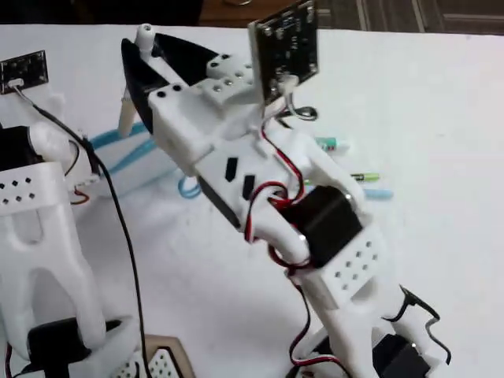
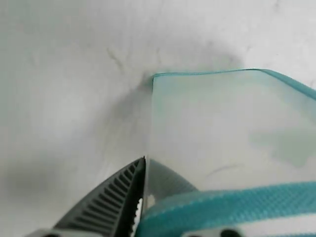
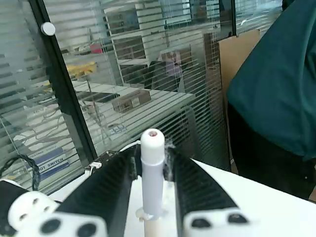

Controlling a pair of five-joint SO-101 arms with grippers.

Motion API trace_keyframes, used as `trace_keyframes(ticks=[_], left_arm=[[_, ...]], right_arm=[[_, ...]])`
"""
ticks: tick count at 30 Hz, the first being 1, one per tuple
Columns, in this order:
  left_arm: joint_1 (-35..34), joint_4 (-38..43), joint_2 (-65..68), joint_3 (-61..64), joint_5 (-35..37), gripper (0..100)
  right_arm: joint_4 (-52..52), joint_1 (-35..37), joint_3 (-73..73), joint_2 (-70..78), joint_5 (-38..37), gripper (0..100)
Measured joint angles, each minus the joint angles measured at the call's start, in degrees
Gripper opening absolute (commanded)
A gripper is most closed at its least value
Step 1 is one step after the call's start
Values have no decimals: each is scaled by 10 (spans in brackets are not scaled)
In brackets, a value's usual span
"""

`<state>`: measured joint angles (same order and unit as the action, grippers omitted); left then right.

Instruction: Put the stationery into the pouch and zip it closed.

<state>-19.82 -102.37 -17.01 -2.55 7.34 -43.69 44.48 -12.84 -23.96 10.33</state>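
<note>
Between the black jaws of the right gripper (image 3: 151,154) stands a white pen (image 3: 151,187), pinched on both sides along its barrel, its rounded end sticking out past the fingertips toward window blinds (image 3: 163,89) in the room behind. From the high view this gripper (image 1: 142,75) is lifted off the table (image 1: 441,118) at the far left end of the raised right arm, and the pen (image 1: 126,114) runs slightly tilted beside the black jaw, with one end above it and the other below.

Below and just beside that lower end lies the pouch (image 1: 126,150), clear with teal edging, flat on the white table. I cannot tell whether the pen touches it. In the left wrist view the pouch (image 2: 222,123) spreads away from the left gripper (image 2: 143,180), whose ribbed jaws are pressed together on the pouch's edge right beside the teal zipper band (image 2: 222,207). The thin teal rim of the far edge is lifted a little off the cloth.

On the other side of the right arm, well apart from the pouch, more stationery lies on the table: a green-tipped stick (image 1: 331,143), a green pen (image 1: 364,177) and a pale blue pen (image 1: 378,193), close to one another and partly hidden by the arm.
</note>
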Motion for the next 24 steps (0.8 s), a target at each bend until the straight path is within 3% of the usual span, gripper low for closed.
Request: trace_keyframes(ticks=[11, 18, 24], left_arm=[[0, 0, 0, 0, -1, 22], [0, 0, 0, 0, -1, 22], [0, 0, 0, 0, -1, 22]], right_arm=[[55, -5, 185, 1, -11, 23], [29, 17, 209, -1, -83, 286], [-51, 11, 200, -47, -83, 290]])
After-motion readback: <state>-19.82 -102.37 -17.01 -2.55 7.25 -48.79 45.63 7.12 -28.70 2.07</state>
